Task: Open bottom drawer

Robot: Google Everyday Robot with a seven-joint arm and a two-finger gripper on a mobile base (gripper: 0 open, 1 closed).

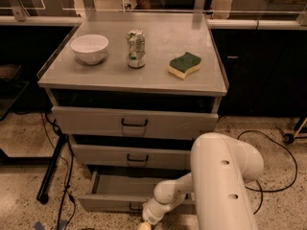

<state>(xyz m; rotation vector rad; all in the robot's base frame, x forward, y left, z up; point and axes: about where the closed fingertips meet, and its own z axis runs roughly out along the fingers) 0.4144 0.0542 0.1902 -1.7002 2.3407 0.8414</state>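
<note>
The tool (144,224) low at the open bottom drawer (120,187), grip unclear; bowl (89,48), can (135,48), sponge (184,64) atop the cabinet (144,79).

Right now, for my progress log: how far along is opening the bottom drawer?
Done: the bottom drawer stands pulled out past the middle drawer, its grey tray showing. In hand: the gripper sits at the drawer's front, by its handle, at the bottom edge of the view. Left: maybe a further pull and then backing away; full extension cannot be judged from here.
</note>
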